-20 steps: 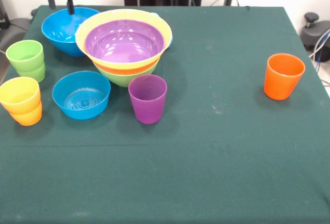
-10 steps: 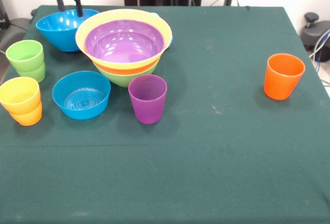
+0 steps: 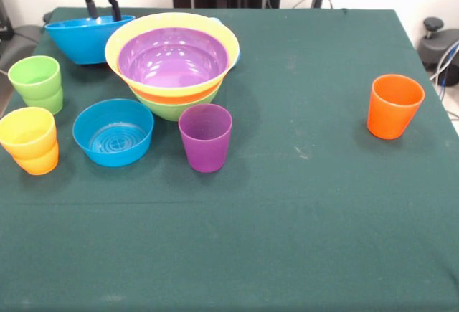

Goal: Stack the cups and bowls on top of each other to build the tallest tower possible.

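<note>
Bowls first: I see the tower [image 3: 172, 64] toward the table's [image 3: 301, 219] far-left part, a lime green bowl [image 3: 176, 105] at the bottom, an orange band above it, then the yellow bowl [image 3: 125, 43] with the purple bowl [image 3: 172, 57] nested inside. A sliver of light blue peeks out behind the yellow rim on the right; I can't tell what it belongs to.

My gripper [image 3: 102, 9] is up at the far-left corner, its 2 dark fingers spread apart at the far rim of the big blue bowl [image 3: 82, 39]. That bowl sits tilted, its right side higher, just beside the tower on the left, and I can't tell whether its base touches the cloth.

Nearer the left edge I've got the green cup [image 3: 36, 82], which looks like 2 green cups nested. Below it is the yellow cup [image 3: 27, 131] sitting inside another yellow one [image 3: 37, 161].

The smaller blue bowl [image 3: 113, 131] rests upright in front of the tower, ridged rings showing on its flat bottom. Just to its right stands the purple cup [image 3: 206, 137], upright, close to the lime green base but apart from it.

Well away by the right edge, 1 lone orange cup [image 3: 394, 105] stands upright.
</note>
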You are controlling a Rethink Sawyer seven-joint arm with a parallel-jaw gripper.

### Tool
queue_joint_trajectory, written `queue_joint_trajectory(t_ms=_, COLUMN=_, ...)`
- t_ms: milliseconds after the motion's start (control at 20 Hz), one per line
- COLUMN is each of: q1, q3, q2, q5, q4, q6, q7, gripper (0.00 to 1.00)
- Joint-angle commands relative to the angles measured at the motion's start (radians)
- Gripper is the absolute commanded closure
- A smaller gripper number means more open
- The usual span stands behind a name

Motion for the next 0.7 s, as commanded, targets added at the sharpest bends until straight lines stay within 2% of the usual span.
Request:
queue_joint_trajectory(t_ms=50, q1=0.006, q3=0.036, q2=0.019, q5=-0.042, q4=-0.053, q6=-0.001, q7=-0.091, gripper=0.00)
queue_joint_trajectory(t_ms=700, q1=-0.008, q3=0.057, q2=-0.005, q5=-0.020, q4=-0.036, q6=0.025, q7=-0.103, gripper=0.00)
